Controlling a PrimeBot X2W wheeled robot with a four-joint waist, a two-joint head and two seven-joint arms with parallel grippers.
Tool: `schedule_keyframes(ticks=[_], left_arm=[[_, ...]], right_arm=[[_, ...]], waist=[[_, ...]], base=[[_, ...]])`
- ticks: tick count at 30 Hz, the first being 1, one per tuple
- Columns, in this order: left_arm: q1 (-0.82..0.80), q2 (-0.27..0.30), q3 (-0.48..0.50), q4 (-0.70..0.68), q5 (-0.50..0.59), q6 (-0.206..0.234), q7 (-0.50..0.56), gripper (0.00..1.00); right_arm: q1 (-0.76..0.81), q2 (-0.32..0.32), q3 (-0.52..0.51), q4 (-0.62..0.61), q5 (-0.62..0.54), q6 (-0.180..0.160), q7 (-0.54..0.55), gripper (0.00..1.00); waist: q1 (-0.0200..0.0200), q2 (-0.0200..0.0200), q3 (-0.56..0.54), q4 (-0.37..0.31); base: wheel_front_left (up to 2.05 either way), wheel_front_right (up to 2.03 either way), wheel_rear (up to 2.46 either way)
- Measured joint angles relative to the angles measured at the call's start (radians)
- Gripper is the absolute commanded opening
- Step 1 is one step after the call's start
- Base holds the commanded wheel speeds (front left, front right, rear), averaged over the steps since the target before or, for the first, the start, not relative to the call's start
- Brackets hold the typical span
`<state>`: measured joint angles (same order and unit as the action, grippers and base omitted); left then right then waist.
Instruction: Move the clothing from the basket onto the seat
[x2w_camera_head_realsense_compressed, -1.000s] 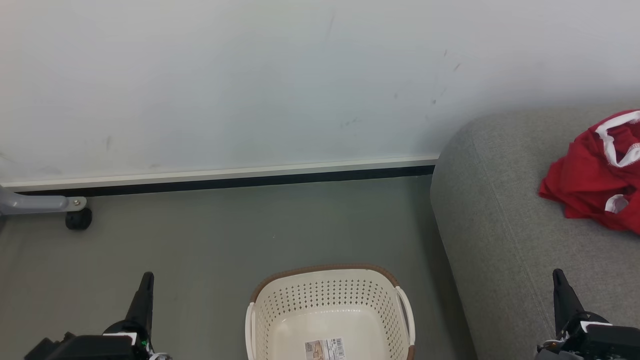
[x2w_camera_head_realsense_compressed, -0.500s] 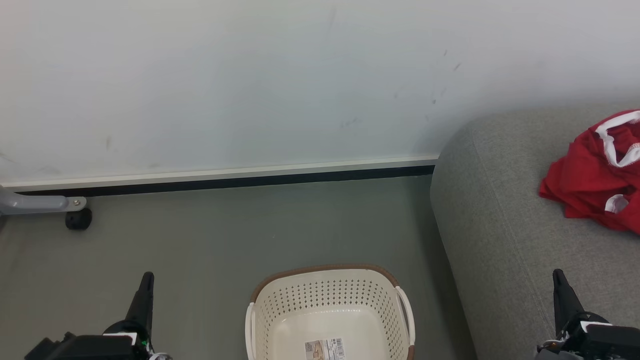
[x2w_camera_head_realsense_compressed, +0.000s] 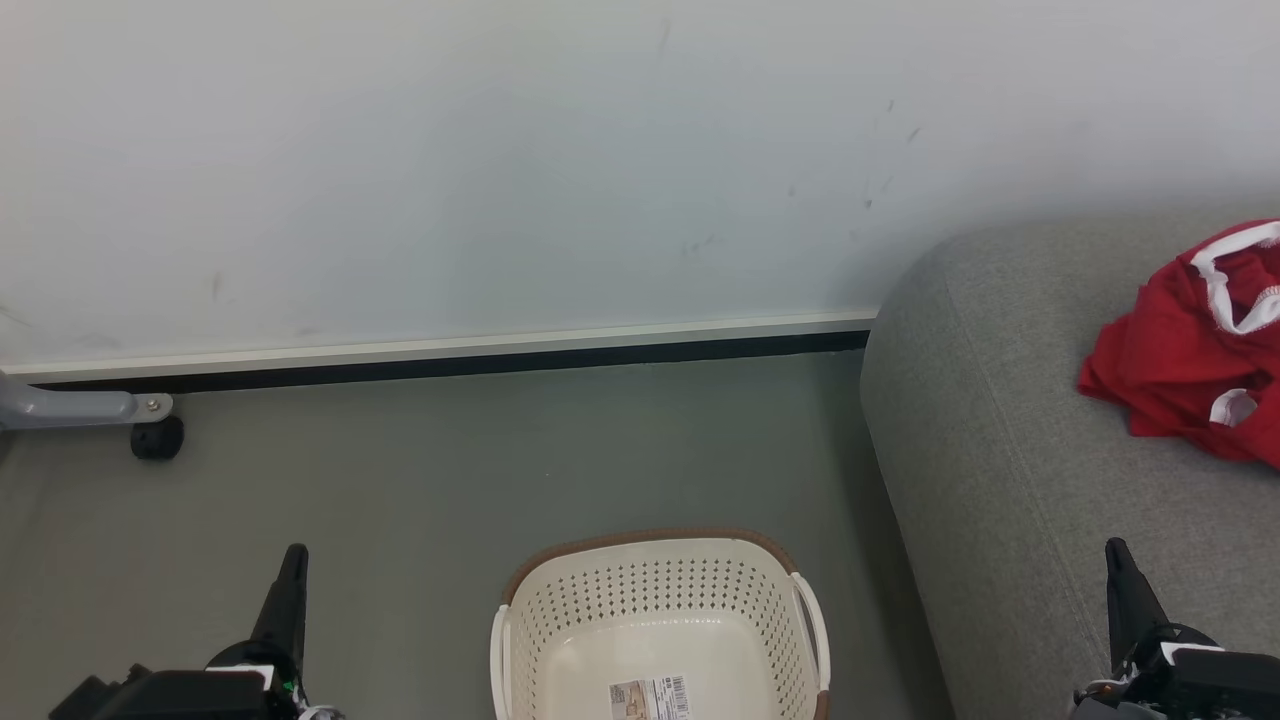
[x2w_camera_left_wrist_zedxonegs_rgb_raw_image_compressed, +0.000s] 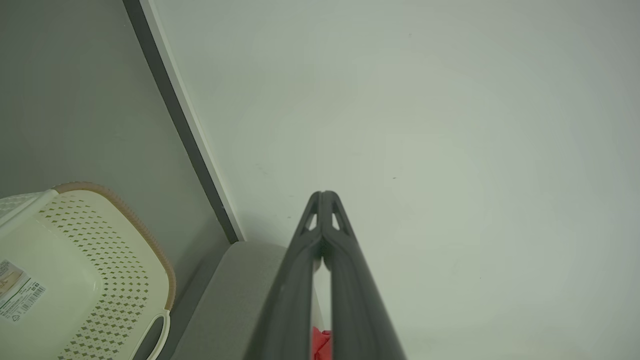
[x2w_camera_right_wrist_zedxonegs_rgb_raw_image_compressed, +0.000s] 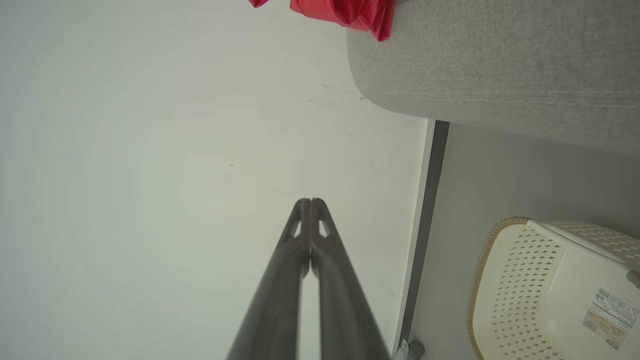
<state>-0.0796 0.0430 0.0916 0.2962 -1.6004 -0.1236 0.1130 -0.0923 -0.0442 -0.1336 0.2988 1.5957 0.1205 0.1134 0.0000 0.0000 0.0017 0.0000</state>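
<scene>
Red clothing (x2w_camera_head_realsense_compressed: 1195, 355): heaped on the grey seat (x2w_camera_head_realsense_compressed: 1000, 450), at my right. Cream laundry basket (x2w_camera_head_realsense_compressed: 655, 590): on the floor (x2w_camera_head_realsense_compressed: 450, 470) beside the seat, barcode label (x2w_camera_head_realsense_compressed: 650, 697) on its bottom. My left gripper (x2w_camera_head_realsense_compressed: 293, 556) and right gripper (x2w_camera_head_realsense_compressed: 1117, 548): both clenched on nothing, and all items are placed as a second ago.

A pale off-white wall (x2w_camera_head_realsense_compressed: 500, 150) is filling the far side of the scene, showing a few faint dark scuffs (x2w_camera_head_realsense_compressed: 700, 243) toward the right. Along its foot a light skirting strip (x2w_camera_head_realsense_compressed: 450, 348) is running left to right, with a black band (x2w_camera_head_realsense_compressed: 450, 366) lying just beneath it. A smooth grey-green floor (x2w_camera_head_realsense_compressed: 450, 460) is spreading nearer under soft, even light. At the far left a grey metal leg (x2w_camera_head_realsense_compressed: 70, 408) is reaching in, sitting on a black caster (x2w_camera_head_realsense_compressed: 157, 438).
</scene>
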Motion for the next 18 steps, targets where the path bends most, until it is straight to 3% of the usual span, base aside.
schedule_keyframes(ticks=[18], left_arm=[[0.000, 0.000, 0.000, 0.000, 0.000, 0.000, 0.000, 0.00]], right_arm=[[0.000, 0.000, 0.000, 0.000, 0.000, 0.000, 0.000, 0.00]], waist=[[0.0000, 0.0000, 0.000, 0.000]], base=[[0.00, 0.00, 0.00]])
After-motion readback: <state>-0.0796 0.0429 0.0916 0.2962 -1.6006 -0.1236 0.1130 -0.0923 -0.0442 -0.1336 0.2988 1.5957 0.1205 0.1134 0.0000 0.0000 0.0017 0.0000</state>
